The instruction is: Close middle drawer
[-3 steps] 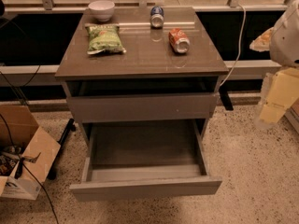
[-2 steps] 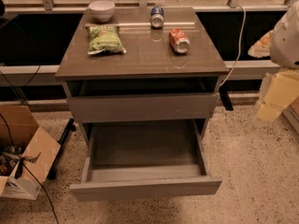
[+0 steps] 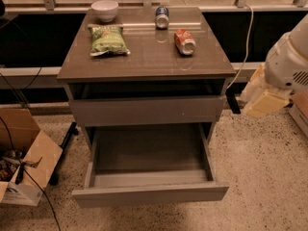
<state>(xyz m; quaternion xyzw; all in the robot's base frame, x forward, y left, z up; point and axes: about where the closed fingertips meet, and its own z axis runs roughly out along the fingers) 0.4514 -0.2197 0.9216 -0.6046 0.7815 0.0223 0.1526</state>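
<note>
Plainly, the middle drawer stands pulled far out toward the near side of the desk, its bare grey inside showing and its flat front strip low over the speckled floor. Above it sits a taller grey front panel, set back under the desk top. On the top lie a green chip bag at the left, a white bowl at the far left, a blue can at the far middle and a red can on its side to the right. The end effector hangs at the right, well apart from the drawer; whether it is wide or narrow cannot be told. A cardboard box sits on the floor at the left.
</note>
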